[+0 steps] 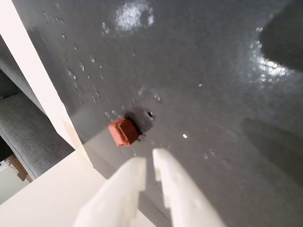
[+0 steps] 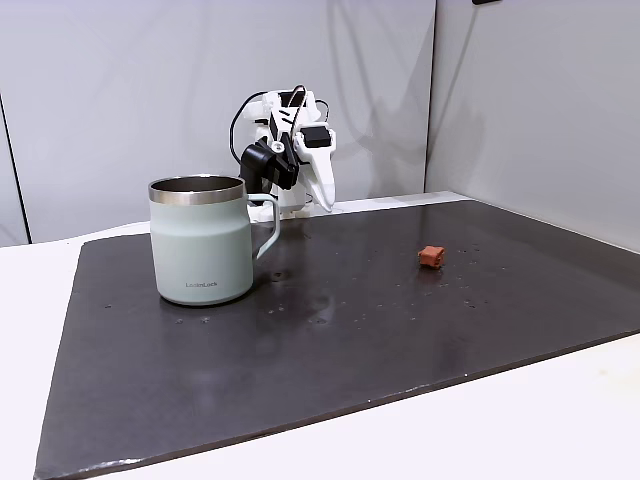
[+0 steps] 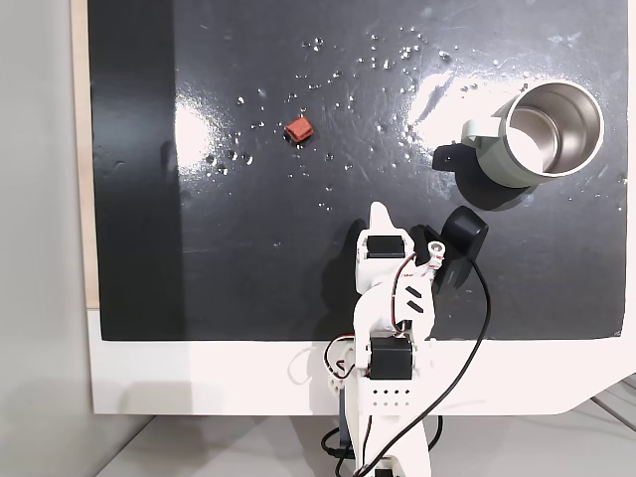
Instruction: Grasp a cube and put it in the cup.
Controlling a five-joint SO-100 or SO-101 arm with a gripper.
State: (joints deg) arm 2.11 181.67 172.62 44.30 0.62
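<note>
The cube (image 1: pixel 123 131) lies alone on the dark mat (image 1: pixel 199 71), touching nothing. In the wrist view it sits just beyond the tips of the end effector (image 1: pixel 149 158) and a little to their left. The 2 white fingers (image 1: pixel 176 187) stand almost together with only a narrow slit between them, clenched on nothing.

In a fixed view from above, the cube (image 3: pixel 299 129) rests on the mat (image 3: pixel 248 258) to the upper left of the end effector (image 3: pixel 379 209), and the cup (image 3: pixel 542 134) stands well apart at the upper right, upright, its steel inside showing and its handle toward the left.

In a fixed view from the bench front, the cup (image 2: pixel 202 239) stands left of centre, the cube (image 2: pixel 431 257) well to its right, and the end effector (image 2: pixel 327 205) hangs near the mat's far edge.
</note>
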